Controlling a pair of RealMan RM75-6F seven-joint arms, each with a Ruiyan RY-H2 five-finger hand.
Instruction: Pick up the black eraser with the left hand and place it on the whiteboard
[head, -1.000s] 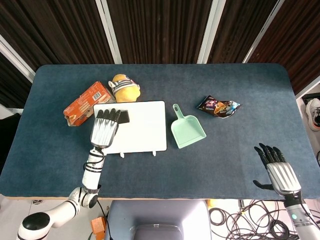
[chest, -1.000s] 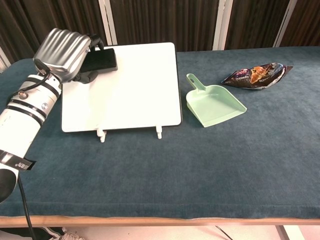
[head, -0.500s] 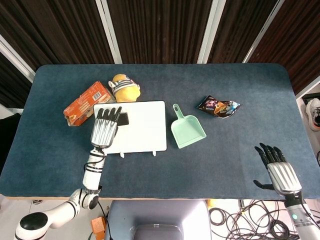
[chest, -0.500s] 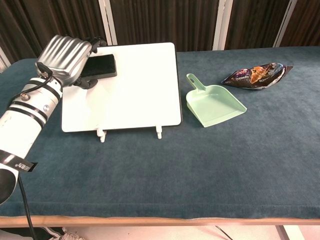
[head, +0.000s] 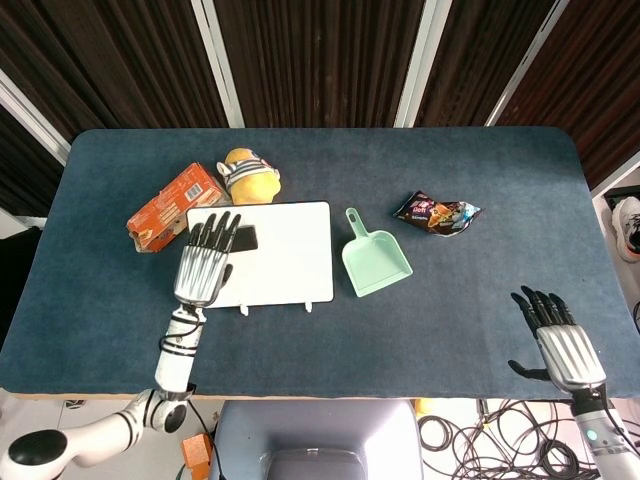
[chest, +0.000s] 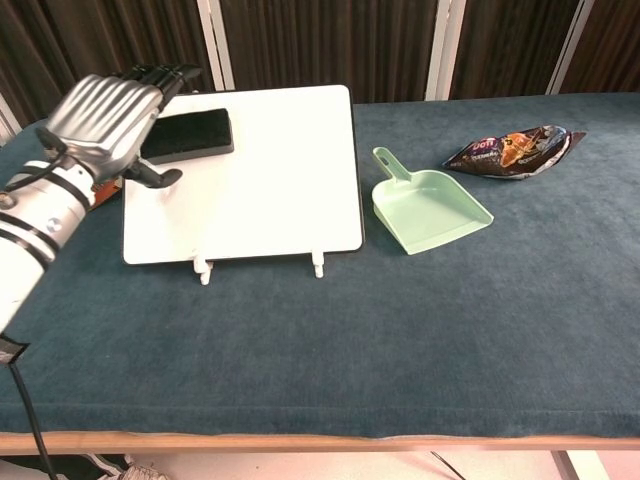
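Observation:
The black eraser (chest: 188, 136) (head: 244, 238) lies flat on the whiteboard (chest: 270, 180) (head: 285, 255), near its far left corner. My left hand (chest: 108, 120) (head: 204, 263) hovers just left of the eraser with fingers spread and nothing in it; its fingertips partly hide the eraser's left end in the chest view. My right hand (head: 562, 345) rests open over the table's near right corner, seen only in the head view.
A green dustpan (chest: 428, 205) lies right of the whiteboard. A snack bag (chest: 512, 149) sits at the far right. An orange box (head: 172, 206) and a yellow striped toy (head: 248, 176) lie beyond the board's far left corner.
My left hand has let go of the eraser, opened and drawn back toward me and to the left. The eraser stays on the whiteboard. The right hand has not moved.

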